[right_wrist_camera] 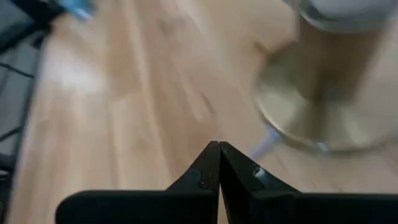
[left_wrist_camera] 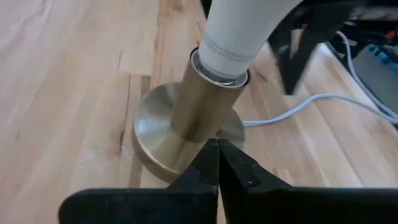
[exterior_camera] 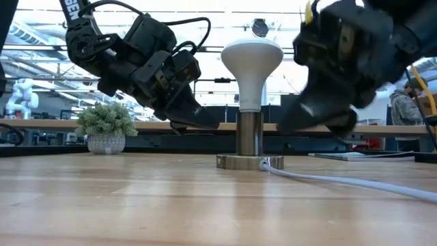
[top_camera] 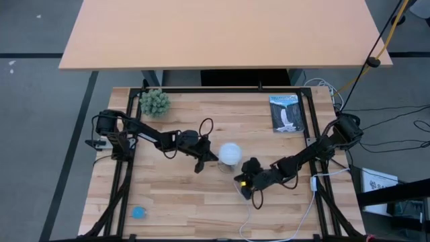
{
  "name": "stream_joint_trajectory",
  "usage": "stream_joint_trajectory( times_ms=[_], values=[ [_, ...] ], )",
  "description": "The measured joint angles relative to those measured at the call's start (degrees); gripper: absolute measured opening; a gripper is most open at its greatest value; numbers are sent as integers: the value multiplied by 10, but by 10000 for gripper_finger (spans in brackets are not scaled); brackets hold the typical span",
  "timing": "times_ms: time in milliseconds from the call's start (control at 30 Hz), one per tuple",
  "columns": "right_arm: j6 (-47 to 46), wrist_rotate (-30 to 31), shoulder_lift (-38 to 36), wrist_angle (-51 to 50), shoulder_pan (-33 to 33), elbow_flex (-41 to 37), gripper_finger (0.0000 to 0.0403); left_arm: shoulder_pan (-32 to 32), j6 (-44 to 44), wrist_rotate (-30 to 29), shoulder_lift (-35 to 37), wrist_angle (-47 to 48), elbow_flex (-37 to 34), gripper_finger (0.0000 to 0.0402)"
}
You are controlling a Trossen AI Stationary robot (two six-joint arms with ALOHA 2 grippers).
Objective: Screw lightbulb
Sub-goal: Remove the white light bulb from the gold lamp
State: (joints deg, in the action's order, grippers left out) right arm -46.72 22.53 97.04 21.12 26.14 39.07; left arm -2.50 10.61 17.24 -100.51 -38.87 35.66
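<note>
Lightbulb: we see the white frosted lightbulb (exterior_camera: 252, 68), a round globe narrowing to a neck, standing upright in the socket near the middle of the wooden table (top_camera: 201, 195).
Socket: the brass-coloured metal socket post (exterior_camera: 250, 133) rises from a round flat base disc (left_wrist_camera: 149, 134); the bulb's neck sits inside the post's top rim.
Cord: a thin white cord (exterior_camera: 341, 181) leaves the base disc and runs across the boards towards the right arm's side.
Left gripper: our left gripper (top_camera: 200, 161) hangs just beside the bulb, on its left in the high view, touching nothing; the left wrist view shows its two dark fingers (left_wrist_camera: 205, 171) pressed together, pointing at the base disc.
Right gripper: our right gripper (top_camera: 243, 186) sits near the bulb on the other side, slightly nearer the table's front edge, holding nothing; its fingers (right_wrist_camera: 208, 168) are pressed together above bare wood, with the socket base beyond them.
Plant: a small green potted plant (top_camera: 155, 102) stands at the table's far left corner.
Booklet: a flat printed booklet (top_camera: 287, 113) lies near the far right corner.
Blue object: a small round blue object (top_camera: 138, 212) lies near the front left; we cannot tell what it is.
</note>
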Motion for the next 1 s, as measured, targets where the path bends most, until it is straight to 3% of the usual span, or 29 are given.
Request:
stream_joint_trajectory(
  times_ms=[133, 300, 567, 700, 800, 1000],
  values=[
    [-38, 41, 0, -56, 3, 0, 0, 1, 6, 19, 0, -1, 0, 0],
    [-50, 101, 0, -77, 3, 0, 0, 10, -48, 10, 0, 30, 0, 0],
    [-114, 100, 10, -162, 7, 0, 0, 3, -92, -10, 0, 36, 0, 0],
    [-183, 94, -21, -265, 39, -1, 0, -24, -68, 32, 22, 53, -8, 0],
    [-245, 161, -59, -347, 90, -1, 0, -47, -67, 43, 68, 50, -31, 0],
    [-339, 385, -113, -425, 205, -1, 0, -82, -68, 33, 194, 29, -116, 0]
  ],
)
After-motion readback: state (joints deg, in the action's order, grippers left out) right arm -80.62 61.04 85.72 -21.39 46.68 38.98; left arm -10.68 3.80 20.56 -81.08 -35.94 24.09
